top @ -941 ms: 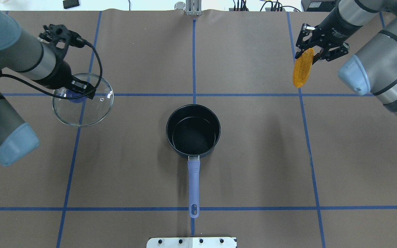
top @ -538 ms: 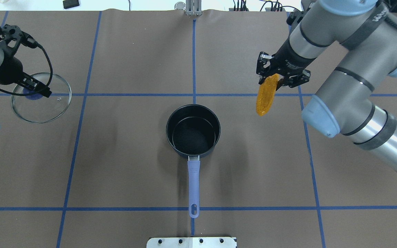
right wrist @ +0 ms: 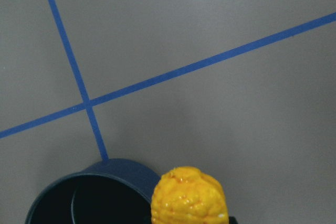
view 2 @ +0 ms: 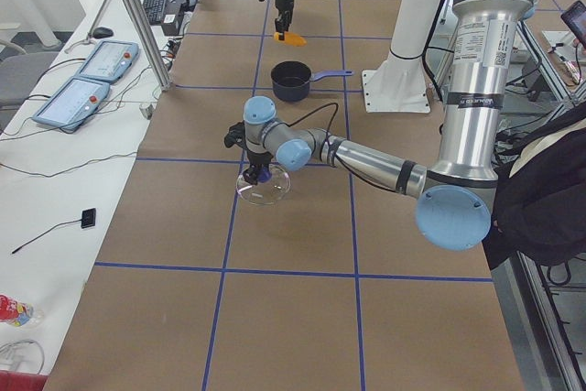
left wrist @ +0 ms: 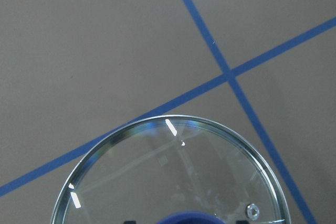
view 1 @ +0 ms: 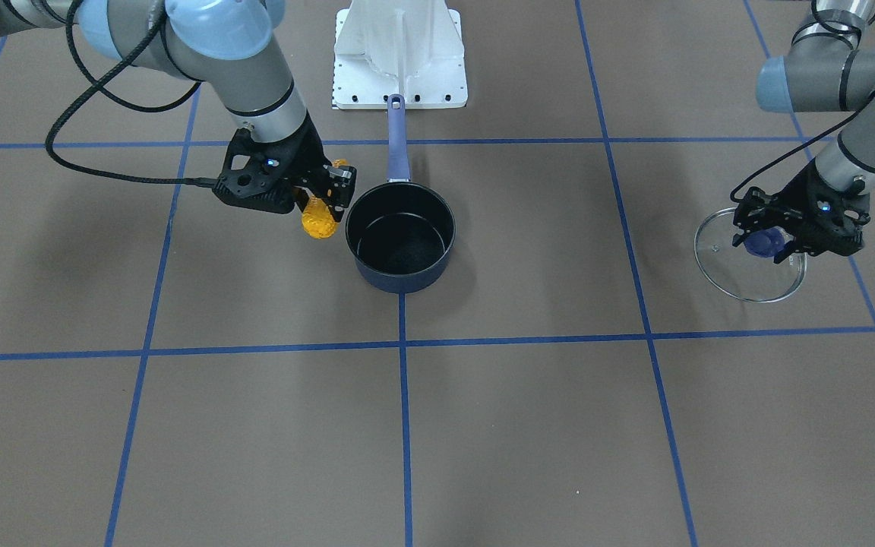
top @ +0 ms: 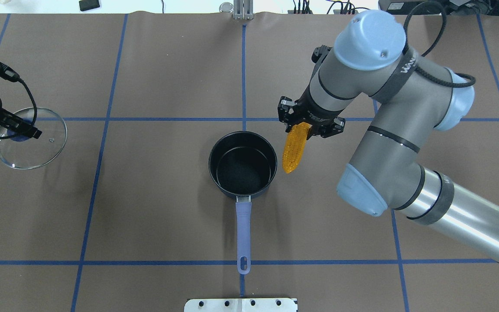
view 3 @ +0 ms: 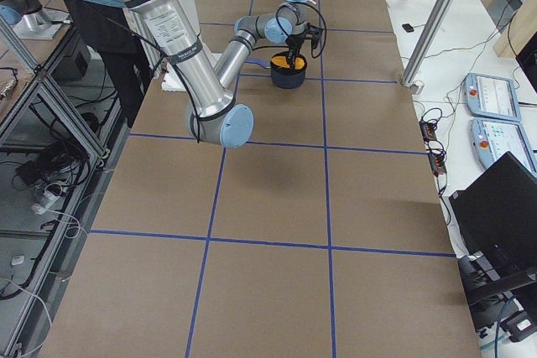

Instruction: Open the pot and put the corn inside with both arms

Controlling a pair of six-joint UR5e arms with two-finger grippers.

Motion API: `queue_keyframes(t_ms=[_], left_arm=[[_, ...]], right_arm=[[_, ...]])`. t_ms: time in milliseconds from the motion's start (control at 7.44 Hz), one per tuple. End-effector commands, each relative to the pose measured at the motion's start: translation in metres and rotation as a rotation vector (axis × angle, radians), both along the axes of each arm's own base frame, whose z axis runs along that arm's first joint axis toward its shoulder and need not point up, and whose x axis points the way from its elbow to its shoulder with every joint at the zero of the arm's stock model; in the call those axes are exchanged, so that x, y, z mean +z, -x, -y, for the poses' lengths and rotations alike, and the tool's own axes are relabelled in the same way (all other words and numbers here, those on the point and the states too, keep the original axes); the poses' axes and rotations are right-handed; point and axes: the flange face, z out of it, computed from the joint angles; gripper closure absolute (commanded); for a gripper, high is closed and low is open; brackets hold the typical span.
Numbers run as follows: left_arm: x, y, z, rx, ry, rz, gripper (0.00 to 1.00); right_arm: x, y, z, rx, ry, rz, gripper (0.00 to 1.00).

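Observation:
The navy pot [top: 242, 164] stands open and empty at the table's middle, its lavender handle [top: 243, 234] pointing toward the robot; it also shows in the front view [view 1: 401, 237]. My right gripper [top: 308, 123] is shut on the yellow corn [top: 295, 147], which hangs down just right of the pot's rim, above the table [view 1: 319, 219]. In the right wrist view the corn's tip [right wrist: 189, 195] sits beside the pot's rim [right wrist: 94, 187]. My left gripper [top: 17, 130] is shut on the blue knob of the glass lid [top: 30, 138] at the far left [view 1: 749, 254].
A white base plate [top: 241, 304] lies at the near table edge behind the pot handle. Blue tape lines [top: 244, 73] cross the brown table. Cables and a metal bracket [top: 241, 9] sit at the far edge.
My right arm has carried the corn left and nearer, from the far right corner to just beside the pot. My left arm has carried the lid further left.

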Motion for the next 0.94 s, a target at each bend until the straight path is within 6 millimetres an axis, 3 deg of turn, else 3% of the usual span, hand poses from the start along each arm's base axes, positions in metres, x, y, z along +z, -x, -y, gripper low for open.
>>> queue_keyframes(t_ms=[0, 403, 807], left_arm=[[0.034, 0.008, -0.016, 0.007, 0.005, -0.010, 0.47], [0.048, 0.015, -0.031, 0.000, 0.008, -0.013, 0.46], [0.067, 0.009, -0.032, 0.012, 0.027, 0.011, 0.46]], right_arm=[[-0.016, 0.023, -0.019, -0.022, -0.033, 0.009, 0.73], [-0.027, 0.045, -0.015, -0.026, -0.043, 0.000, 0.73], [-0.027, 0.048, -0.013, -0.029, -0.046, -0.004, 0.73]])
